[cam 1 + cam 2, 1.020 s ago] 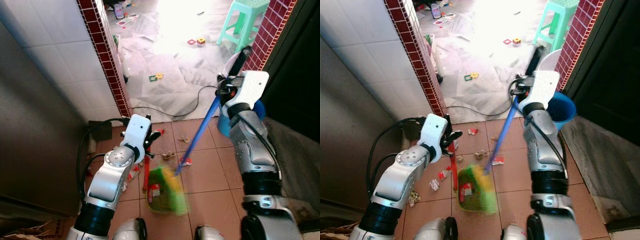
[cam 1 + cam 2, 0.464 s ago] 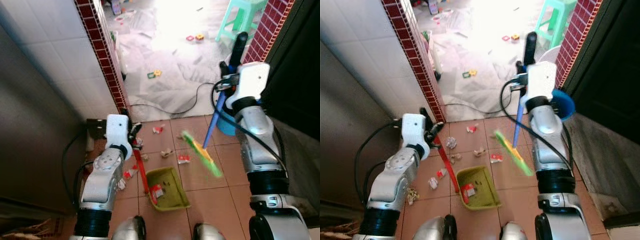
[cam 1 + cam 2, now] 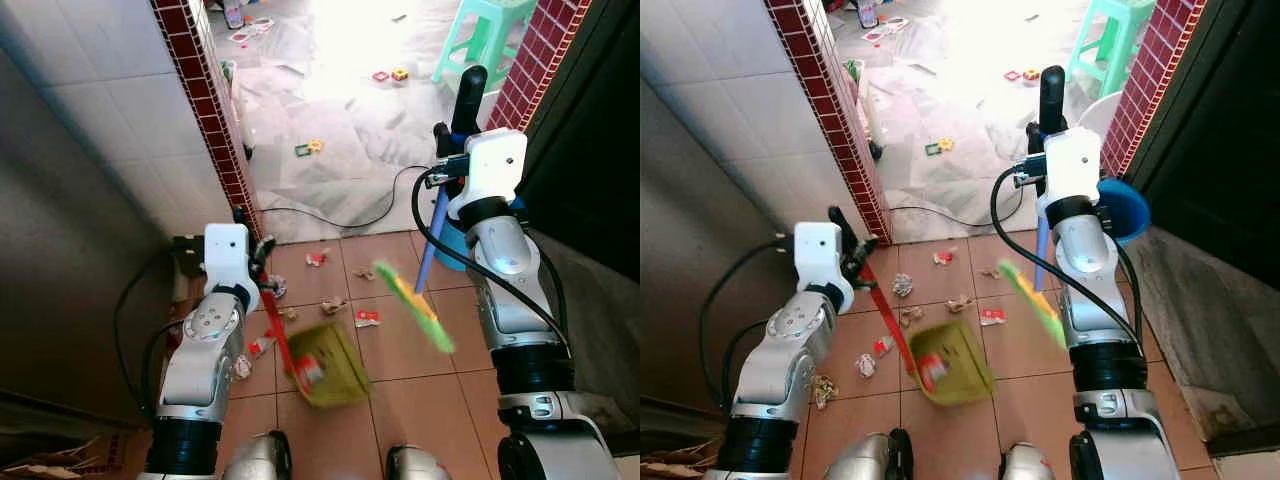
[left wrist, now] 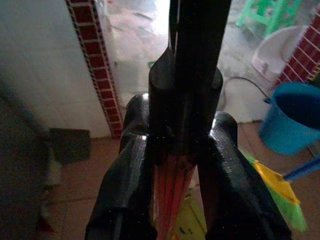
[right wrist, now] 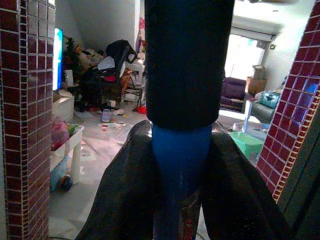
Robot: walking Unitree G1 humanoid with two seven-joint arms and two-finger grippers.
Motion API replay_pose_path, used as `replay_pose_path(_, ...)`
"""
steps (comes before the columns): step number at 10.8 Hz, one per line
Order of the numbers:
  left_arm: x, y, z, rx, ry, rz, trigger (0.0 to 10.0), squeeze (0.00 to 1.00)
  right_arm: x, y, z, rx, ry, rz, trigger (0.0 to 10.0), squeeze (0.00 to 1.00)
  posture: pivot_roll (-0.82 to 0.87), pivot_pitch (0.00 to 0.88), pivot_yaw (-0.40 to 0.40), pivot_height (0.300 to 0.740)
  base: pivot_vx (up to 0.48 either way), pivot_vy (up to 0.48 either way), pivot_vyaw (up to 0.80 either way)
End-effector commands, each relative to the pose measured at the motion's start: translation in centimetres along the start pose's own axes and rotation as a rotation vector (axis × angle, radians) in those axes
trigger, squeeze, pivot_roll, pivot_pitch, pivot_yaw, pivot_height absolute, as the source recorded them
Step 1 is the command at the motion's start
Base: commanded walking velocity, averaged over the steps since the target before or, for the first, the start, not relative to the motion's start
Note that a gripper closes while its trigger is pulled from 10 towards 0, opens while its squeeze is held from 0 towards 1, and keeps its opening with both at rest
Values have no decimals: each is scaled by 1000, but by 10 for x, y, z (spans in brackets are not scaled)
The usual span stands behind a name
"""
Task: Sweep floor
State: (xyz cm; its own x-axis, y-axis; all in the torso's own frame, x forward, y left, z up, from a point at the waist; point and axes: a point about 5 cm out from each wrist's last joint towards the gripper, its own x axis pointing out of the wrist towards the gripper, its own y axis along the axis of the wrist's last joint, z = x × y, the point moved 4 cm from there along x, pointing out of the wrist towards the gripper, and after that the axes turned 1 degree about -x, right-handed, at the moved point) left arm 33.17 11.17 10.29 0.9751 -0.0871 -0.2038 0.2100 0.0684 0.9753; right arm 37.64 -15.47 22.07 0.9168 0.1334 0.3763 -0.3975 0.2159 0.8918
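**Broom and dustpan over littered tiles**

The right gripper (image 5: 181,165) clamps the blue broom (image 3: 431,240) handle at upper right; its green head, blurred, hangs at centre right. The left gripper (image 4: 175,165) clasps the red-handled dustpan (image 3: 325,352), tilted at lower centre. Scraps (image 3: 335,305) lie on the tiled floor (image 3: 400,350) between them.

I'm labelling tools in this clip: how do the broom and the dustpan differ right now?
The broom has a blue handle and a green-yellow head; the dustpan has a red handle and an olive-green pan. The right gripper holds the broom, its head lifted off the tiles and blurred; the left gripper holds the dustpan low, tilted, with a wrapper inside. Both are long-handled and each gripper is shut on its handle.
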Motion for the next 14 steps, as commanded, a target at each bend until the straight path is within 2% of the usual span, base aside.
replay_pose_path(1, -3, 27, 0, 7, 18, 122, 10000, 0, 3, 10, -4, 0, 9, 50, 10000, 0, -42, 79, 82, 740, 0, 0, 0)
replay_pose_path(3, -5, 36, 1, 14, 17, 166, 10000, 0, 4, 10, -4, -24, 5, 62, 10000, 0, -37, 75, 84, 740, 0, 0, 0)
replay_pose_path(6, -7, 52, 13, 28, -11, 254, 10000, 0, 5, 9, -7, -33, 8, 61, 10000, 0, -32, 68, 90, 740, 0, 0, 800)
replay_pose_path(9, -8, 58, 24, 15, -49, 278, 10000, 0, 3, 7, -6, -38, 2, 60, 10000, 0, -32, 65, 93, 740, 0, 0, 796)
replay_pose_path(10, -8, 63, 26, 51, -53, 299, 10000, 0, 3, 7, -6, -42, 0, 62, 10000, 0, -29, 64, 93, 740, 0, 0, 794)
replay_pose_path(14, -9, 60, 26, 42, -78, 291, 10000, 0, 3, 7, -6, -49, 1, 62, 10000, 0, -24, 71, 94, 740, 0, 0, 794)
